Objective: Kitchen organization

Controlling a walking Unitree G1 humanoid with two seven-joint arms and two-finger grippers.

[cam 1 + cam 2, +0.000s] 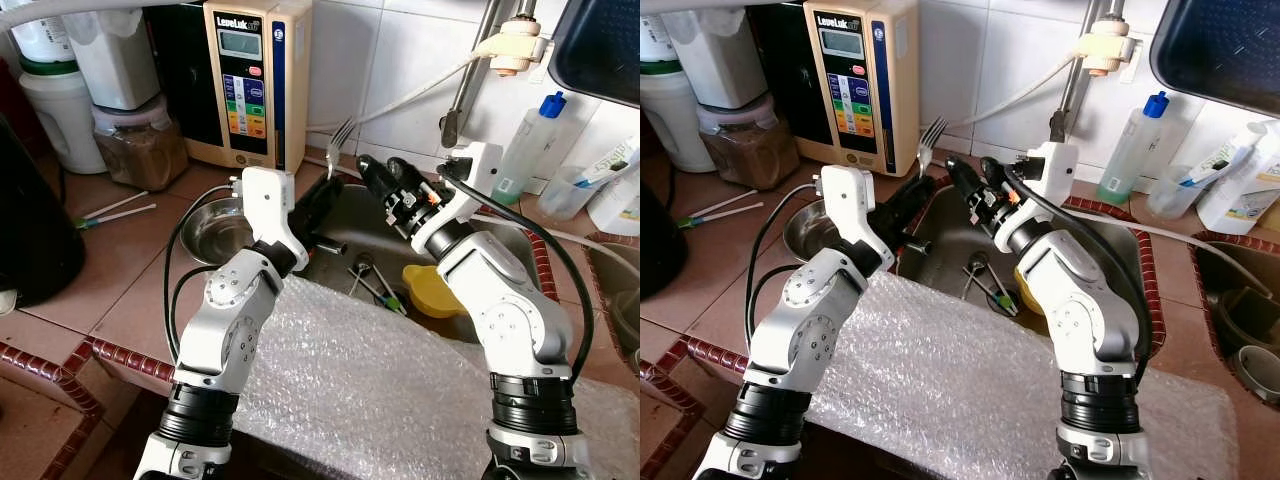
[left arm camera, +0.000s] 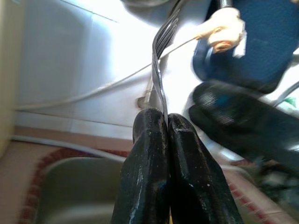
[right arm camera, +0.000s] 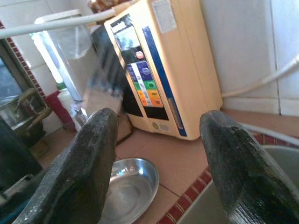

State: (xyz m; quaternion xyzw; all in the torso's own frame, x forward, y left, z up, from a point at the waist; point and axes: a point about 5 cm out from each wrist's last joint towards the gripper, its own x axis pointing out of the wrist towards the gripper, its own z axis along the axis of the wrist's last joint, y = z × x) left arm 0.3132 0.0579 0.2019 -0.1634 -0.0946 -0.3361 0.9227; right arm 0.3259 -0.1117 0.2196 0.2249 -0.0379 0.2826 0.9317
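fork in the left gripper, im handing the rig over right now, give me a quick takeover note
Left gripper: shut on the fork, tines up, held above the sink.
Right gripper: open, holding nothing, hovering over the sink close to the left one.
In the sink: a yellow dish and a few utensils.
Steel bowl sits on the counter left of the sink.
Done: fork lifted. Left: set it somewhere, then deal with the rest in the sink.

A cream water ionizer point(image 1: 256, 80) stands against the tiled wall, a jar of brown granules point(image 1: 140, 143) beside it. Bubble wrap point(image 1: 370, 390) covers the counter's front edge. Right of the sink stands a blue-capped bottle point(image 1: 529, 145), possibly dish soap.
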